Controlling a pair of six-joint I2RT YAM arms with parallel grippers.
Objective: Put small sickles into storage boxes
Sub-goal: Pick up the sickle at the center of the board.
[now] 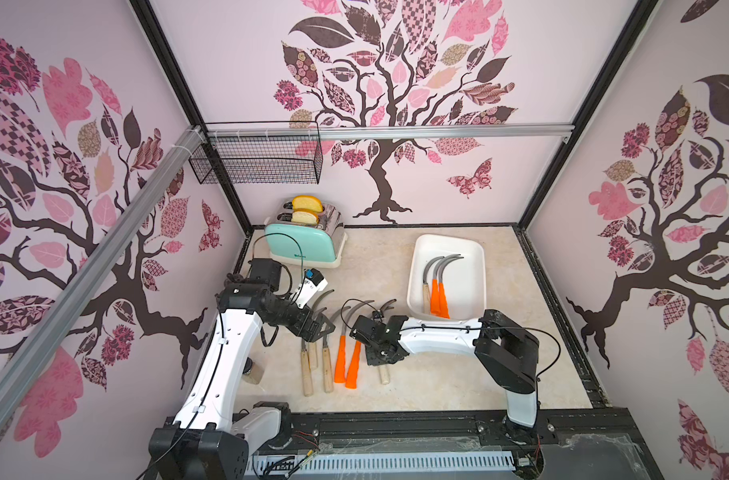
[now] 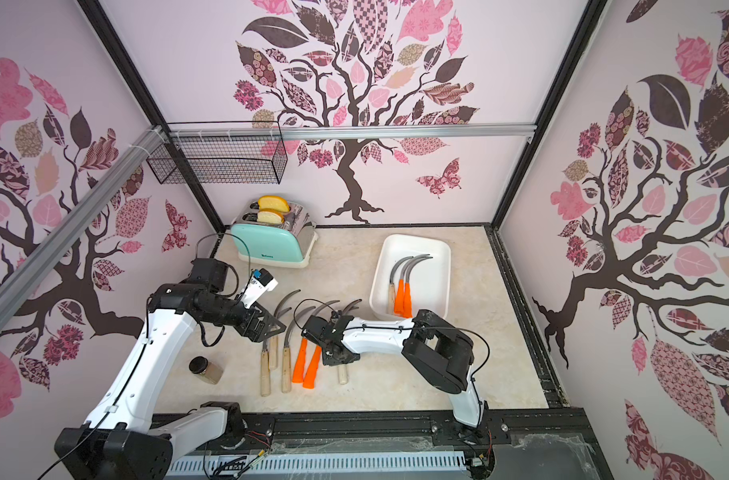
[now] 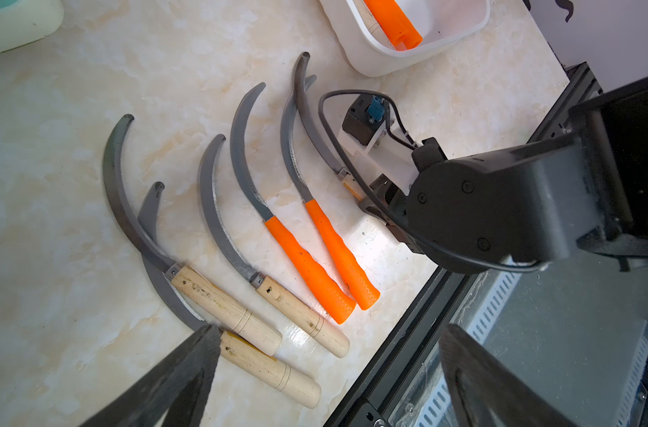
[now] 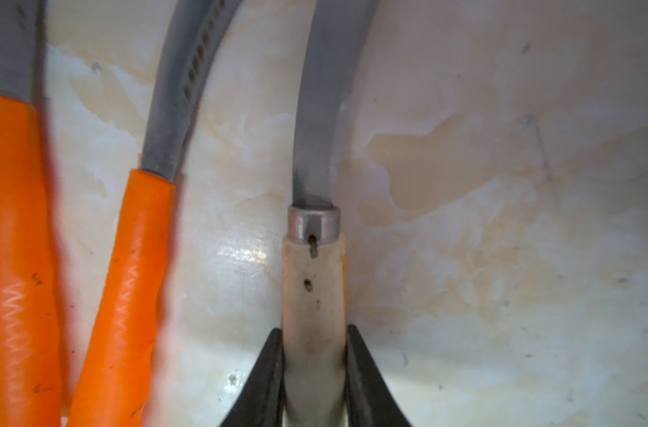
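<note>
Caught the right gripper (image 4: 313, 332) up close, black fingers (image 4: 269, 369) clamped either side of a pale wooden handle, just below the shiny metal ferrule of the gripped sickle (image 4: 313, 281). Couldn't tell whether lifted clear or flat on the surface (image 4: 500, 258). Spotted the left gripper (image 3: 330, 329) hanging empty, fingers wide apart, over the wooden handles at the left end of the row.

Counted three stored sickles (image 1: 434, 295) in the white tray (image 1: 466, 282), toward the far right corner of the surface: one wooden handle, two orange, side by side, blades toward the far edge. Counted six outside it, in a row near the middle, toward the front edge: three wooden-handled sickles (image 1: 327, 370), two of them crossed, then two orange-handled sickles (image 1: 340, 361), then the gripped one. Judged the job about a third done on that tally.

Noted dull grey curved blades, one with a line of small notches. Noted smooth turned wood, ringed near the butt. Read the orange grips as rubbery, zigzag-marked. Saw a glossy plastic tray with rounded corners, and a cream marbled surface with a slight sheen.
</note>
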